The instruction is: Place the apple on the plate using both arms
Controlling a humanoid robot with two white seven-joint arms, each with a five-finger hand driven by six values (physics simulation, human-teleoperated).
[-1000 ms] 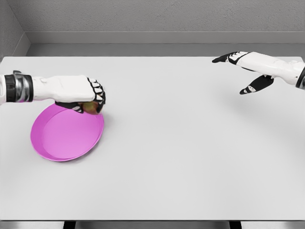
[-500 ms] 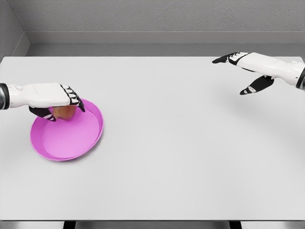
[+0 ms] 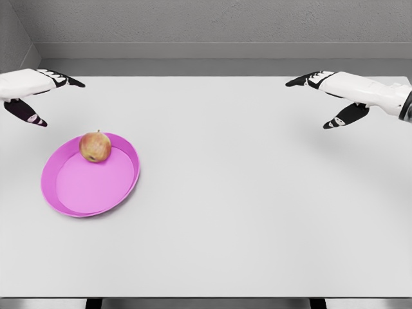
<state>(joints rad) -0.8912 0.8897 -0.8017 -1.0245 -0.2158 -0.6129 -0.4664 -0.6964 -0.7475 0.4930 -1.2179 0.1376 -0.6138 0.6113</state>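
- We see the apple [image 3: 95, 146] resting inside the pink plate [image 3: 71, 205], at its far rim; no robot hand touches it.
- We see the left robot hand [image 3: 32, 93] above the surface [image 3: 244, 206] at the far left, fingers spread, holding nothing.
- We see the right robot hand [image 3: 331, 96] at the far right, well apart from the plate; fingers extended, empty.

White table [image 3: 244, 212], grey wall [image 3: 212, 22]
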